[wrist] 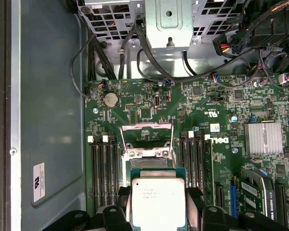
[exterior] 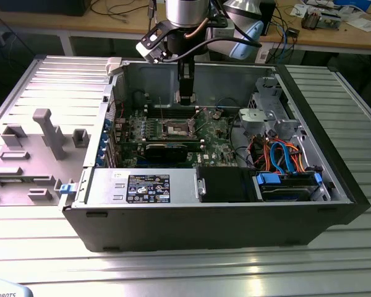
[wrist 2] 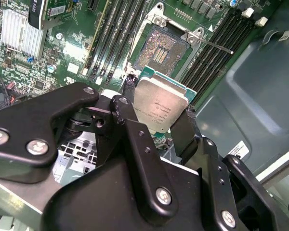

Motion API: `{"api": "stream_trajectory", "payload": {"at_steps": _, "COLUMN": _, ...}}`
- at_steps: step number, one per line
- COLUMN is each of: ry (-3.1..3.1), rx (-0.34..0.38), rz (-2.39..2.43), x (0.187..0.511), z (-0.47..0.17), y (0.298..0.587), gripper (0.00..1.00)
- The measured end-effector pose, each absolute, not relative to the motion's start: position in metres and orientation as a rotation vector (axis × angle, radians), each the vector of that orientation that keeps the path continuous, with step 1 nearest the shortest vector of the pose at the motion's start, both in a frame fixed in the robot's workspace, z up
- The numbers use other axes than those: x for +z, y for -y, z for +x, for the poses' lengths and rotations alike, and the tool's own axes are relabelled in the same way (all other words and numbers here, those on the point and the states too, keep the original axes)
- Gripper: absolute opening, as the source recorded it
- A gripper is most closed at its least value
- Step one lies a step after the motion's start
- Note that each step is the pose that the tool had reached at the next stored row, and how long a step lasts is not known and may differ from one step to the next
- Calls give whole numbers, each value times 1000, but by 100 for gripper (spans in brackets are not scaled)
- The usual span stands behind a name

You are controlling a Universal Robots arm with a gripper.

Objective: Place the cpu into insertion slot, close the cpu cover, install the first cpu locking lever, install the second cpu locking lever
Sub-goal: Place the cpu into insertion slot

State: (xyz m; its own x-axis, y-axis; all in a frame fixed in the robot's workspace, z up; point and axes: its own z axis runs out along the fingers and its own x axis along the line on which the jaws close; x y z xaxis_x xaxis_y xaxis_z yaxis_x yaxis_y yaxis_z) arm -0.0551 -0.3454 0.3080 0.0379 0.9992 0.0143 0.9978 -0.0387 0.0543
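- Hanging over the open computer case [exterior: 191, 219] on the ribbed metal bench [exterior: 334, 266], the claw [wrist 2: 156, 118] is clenched on the cpu [wrist 2: 161, 103]. One of its fingers [wrist 2: 130, 127] presses on each of two opposite edges, and the dull grey face is turned to both wrist views.
- The cpu is up in the air, clear of the green motherboard [wrist: 207, 96]. It is near the insertion slot [wrist 2: 161, 48] but not in it, and in the second wrist view the slot's dark centre lies bare.
- The cpu cover [wrist: 148, 140] looks swung open in the first wrist view, its silver frame lifted off the socket.
- A thin locking lever [wrist 2: 216, 46] sticks out free beside the socket and is unlatched, as far as I can judge.
- By my reckoning, none of the four steps is finished. The chip is picked up but not seated, and the cover and both levers are left to do.
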Motion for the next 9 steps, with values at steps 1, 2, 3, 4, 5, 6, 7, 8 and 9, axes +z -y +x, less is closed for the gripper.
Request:
{"api": "stream_trajectory", "payload": {"at_steps": 1, "ry": -2158, "rx": 75, "rz": 2242, "x": 308, "z": -55, "y": 345, "gripper": 55}}
{"api": "stream_trajectory", "payload": {"at_steps": 2, "ry": -2158, "rx": 75, "rz": 2242, "x": 308, "z": -55, "y": 345, "gripper": 55}}
{"api": "stream_trajectory", "payload": {"at_steps": 3, "ry": -2158, "rx": 75, "rz": 2242, "x": 308, "z": -55, "y": 345, "gripper": 55}}
{"api": "stream_trajectory", "payload": {"at_steps": 4, "ry": -2158, "rx": 75, "rz": 2242, "x": 308, "z": -55, "y": 345, "gripper": 55}}
{"api": "stream_trajectory", "payload": {"at_steps": 5, "ry": -2159, "rx": 77, "rz": 2243, "x": 308, "z": -55, "y": 345, "gripper": 55}}
{"api": "stream_trajectory", "payload": {"at_steps": 6, "ry": -2165, "rx": 92, "rz": 2250, "x": 306, "z": -55, "y": 345, "gripper": 55}}
{"api": "stream_trajectory", "payload": {"at_steps": 7, "ry": -2170, "rx": 105, "rz": 2256, "x": 305, "z": -55, "y": 345, "gripper": 55}}
{"api": "stream_trajectory", "payload": {"at_steps": 8, "ry": -2170, "rx": 106, "rz": 2257, "x": 305, "z": -55, "y": 345, "gripper": 55}}
{"api": "stream_trajectory", "payload": {"at_steps": 9, "ry": -2170, "rx": 106, "rz": 2257, "x": 305, "z": -55, "y": 345, "gripper": 55}}
